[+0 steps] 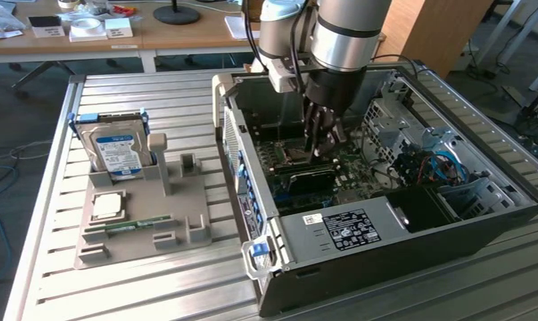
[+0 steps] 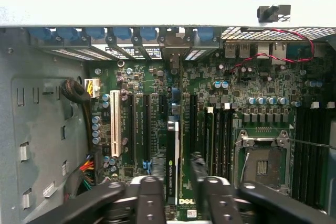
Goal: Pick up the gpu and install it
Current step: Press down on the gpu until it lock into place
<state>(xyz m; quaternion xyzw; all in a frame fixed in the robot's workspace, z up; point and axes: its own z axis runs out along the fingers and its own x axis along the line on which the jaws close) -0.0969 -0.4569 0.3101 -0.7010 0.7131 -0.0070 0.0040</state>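
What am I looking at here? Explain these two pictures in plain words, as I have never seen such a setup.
The grey tube is a robot arm, ending in a gripper. One picture comes from a camera off to the side, the other from a camera on the arm's wrist, looking down into an open computer case. The case lies on a metal table. Beside it a grey holder carries a hard drive, a processor chip and a green memory stick. Inside the case, the gripper hovers above a thin graphics card standing edge-on on the green circuit board. It is not gripping the card.
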